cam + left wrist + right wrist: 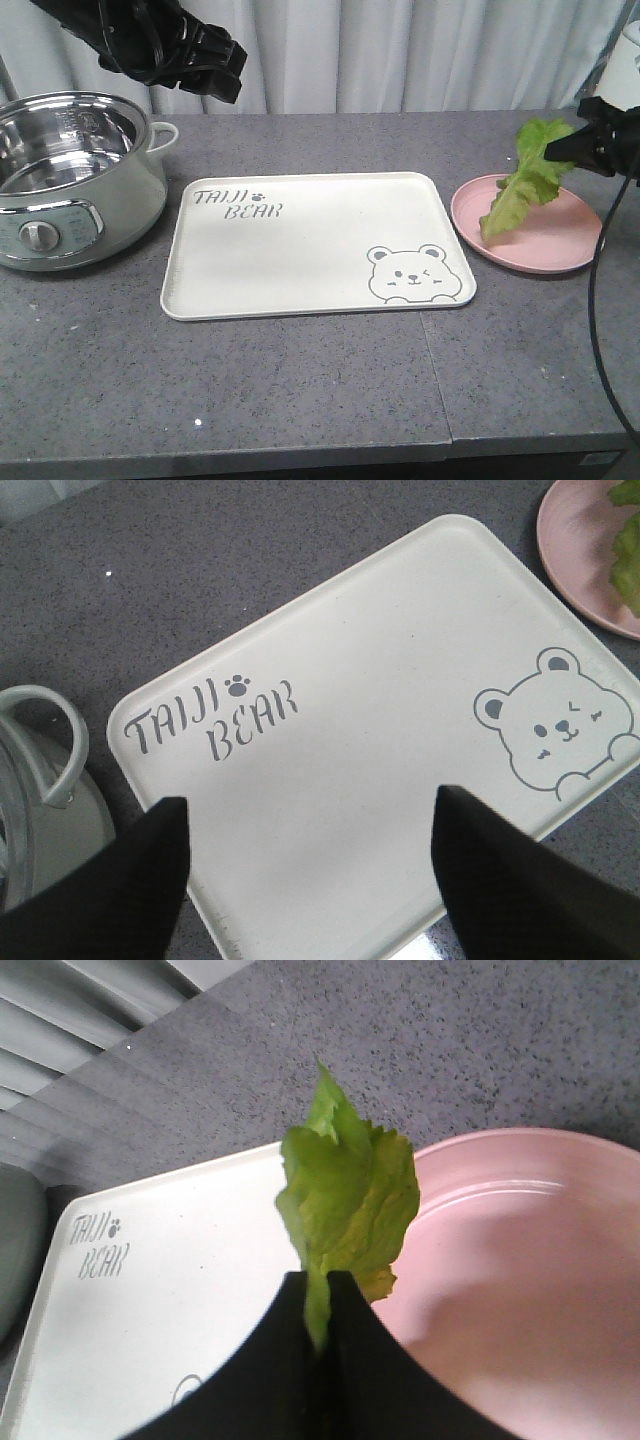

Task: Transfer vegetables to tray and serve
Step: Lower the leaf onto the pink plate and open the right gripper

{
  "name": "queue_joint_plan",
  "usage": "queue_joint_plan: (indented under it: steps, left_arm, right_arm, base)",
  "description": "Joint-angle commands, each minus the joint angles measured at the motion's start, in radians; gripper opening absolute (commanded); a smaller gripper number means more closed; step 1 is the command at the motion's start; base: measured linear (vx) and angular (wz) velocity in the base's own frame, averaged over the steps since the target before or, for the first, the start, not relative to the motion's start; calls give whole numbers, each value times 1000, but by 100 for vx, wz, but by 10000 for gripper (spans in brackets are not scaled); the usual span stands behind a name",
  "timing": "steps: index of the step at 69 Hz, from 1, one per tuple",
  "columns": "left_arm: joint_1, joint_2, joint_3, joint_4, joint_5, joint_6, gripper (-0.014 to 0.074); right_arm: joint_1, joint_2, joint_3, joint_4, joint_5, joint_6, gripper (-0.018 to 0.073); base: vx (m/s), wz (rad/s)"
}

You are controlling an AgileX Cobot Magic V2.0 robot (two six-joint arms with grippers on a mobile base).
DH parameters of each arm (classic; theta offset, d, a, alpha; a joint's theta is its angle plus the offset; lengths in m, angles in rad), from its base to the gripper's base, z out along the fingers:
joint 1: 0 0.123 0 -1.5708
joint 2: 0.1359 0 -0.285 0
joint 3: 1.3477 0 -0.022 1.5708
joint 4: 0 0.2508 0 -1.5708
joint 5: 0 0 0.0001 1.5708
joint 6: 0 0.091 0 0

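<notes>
Now we are squeezing the fingers of our right gripper [318, 1282] tight on one end of the lettuce leaf [520, 185], which is hanging tilted over the pink plate [560, 250], just beside the tray [300, 270]; whether its tip is touching the plate, we cannot tell. Our left gripper [310, 805] is hovering above the tray, fingers spread wide.

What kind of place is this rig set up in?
Probably a staged kitchen counter rather than a real kitchen: an electric pot, a cream tray and a pink plate sit on a grey speckled countertop, with a plain curtain behind.
</notes>
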Motion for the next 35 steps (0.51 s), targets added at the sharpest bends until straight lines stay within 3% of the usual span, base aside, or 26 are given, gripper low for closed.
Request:
queue_joint_plan:
  steps: [1,12,35]
  left_arm:
    - [-3,-43,-28,-9,-17,-11,503]
    - [-3,-43,-28,-11,-17,-12,503]
    - [-3,-43,-28,-12,-17,-12,472]
  right_arm:
    - [2,-30,-28,54,-7,-20,0]
    - [2,3,-28,51,-11,-48,57]
    - [1,19,-28,-8,-106,-40,472]
  base:
    - [0,0]
    - [0,0]
    - [0,0]
